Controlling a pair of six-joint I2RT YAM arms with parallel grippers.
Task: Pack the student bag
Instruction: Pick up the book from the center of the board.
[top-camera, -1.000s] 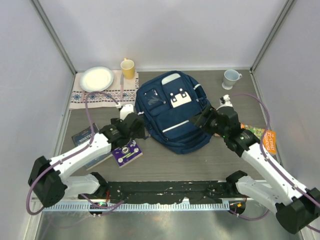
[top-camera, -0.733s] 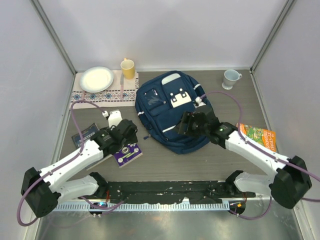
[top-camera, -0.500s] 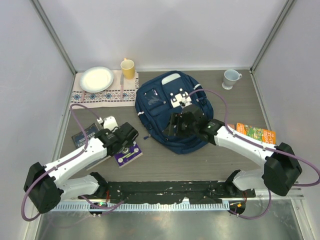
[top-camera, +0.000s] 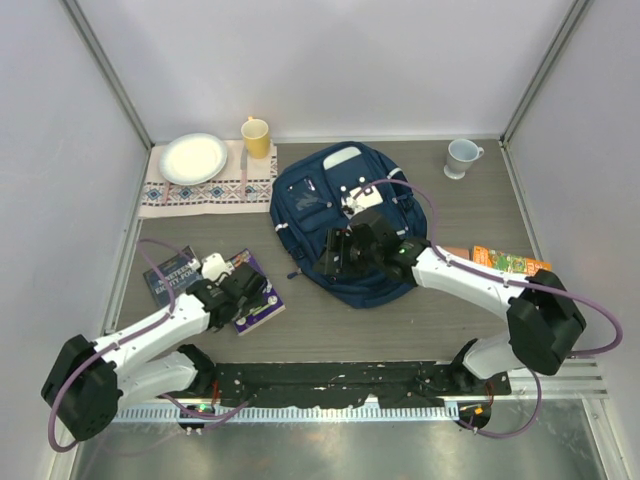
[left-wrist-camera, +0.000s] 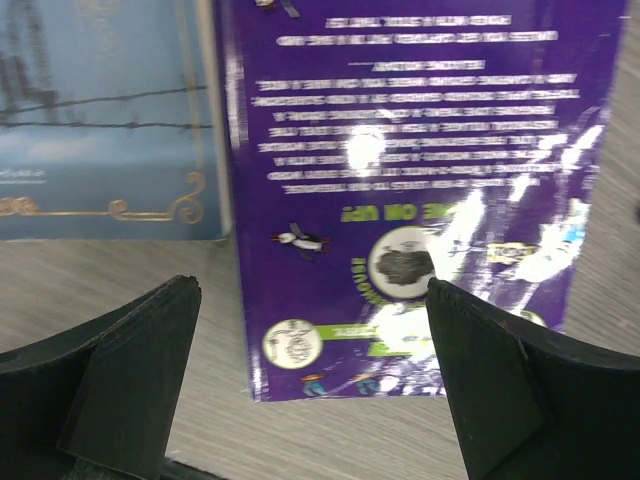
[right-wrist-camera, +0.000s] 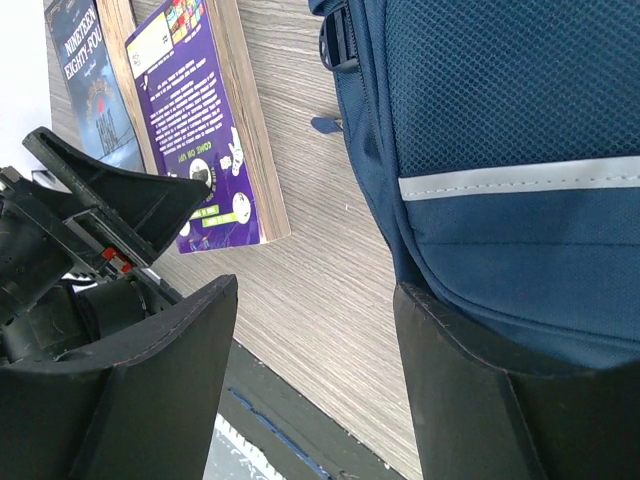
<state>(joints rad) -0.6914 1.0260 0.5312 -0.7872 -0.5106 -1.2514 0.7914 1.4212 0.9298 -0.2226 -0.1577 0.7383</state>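
Left gripper (left-wrist-camera: 312, 300) is hanging low, fingers spread wide; right gripper (right-wrist-camera: 315, 300) is hovering, jaws standing apart.

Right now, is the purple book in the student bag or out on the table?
Out. The purple book lies flat on the table beside the student bag, below the open left pincer.

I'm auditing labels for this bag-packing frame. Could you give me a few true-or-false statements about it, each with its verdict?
1. The left fingers stand open above the purple book. True.
2. The right fingers grip a strap of the student bag. False: they stand open at its near edge, holding nothing.
3. The plate lies on the patterned cloth. True.
4. The yellow cup sits inside the student bag. False: it stands outside, beside the plate.
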